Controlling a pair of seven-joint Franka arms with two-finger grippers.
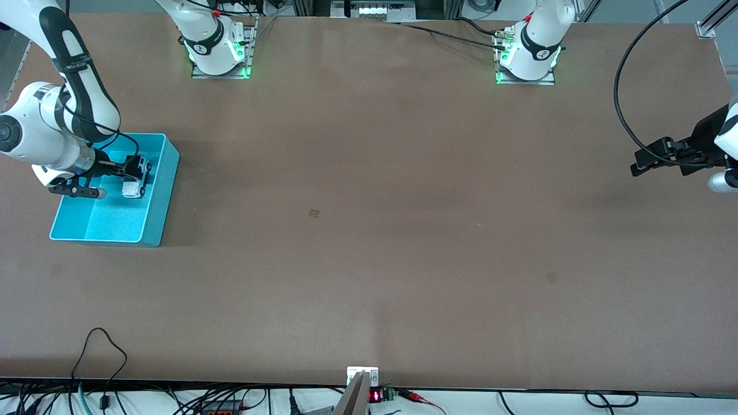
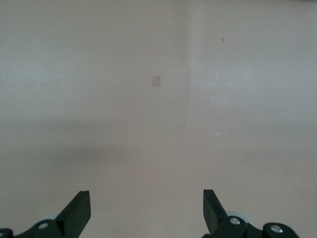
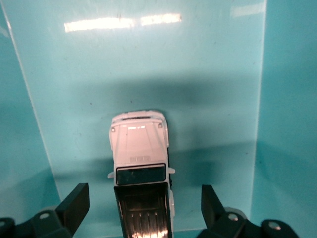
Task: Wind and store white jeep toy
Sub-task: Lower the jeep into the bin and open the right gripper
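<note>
Nearest the front camera it's mostly bare brown desk (image 1: 369, 259), with the only real action up at the right arm's end. That's where the teal bin (image 1: 164, 190) sits, and the white jeep toy (image 1: 134, 187) is lying on its floor. From the right wrist view the jeep (image 3: 140, 148) rests flat on its wheels between the spread fingers (image 3: 74, 203), neither one touching it, so I'd say it's been let go and the storing bit is basically done. The right gripper (image 1: 138, 170) hangs low inside the bin just over the toy, fingers wide open, which makes sense for dropping something that small without it bouncing out. The left gripper (image 1: 648, 161) waits over the desk edge at the left arm's end, fingers (image 2: 77, 210) open and holding nothing, probably parked there to stay out of the way.
</note>
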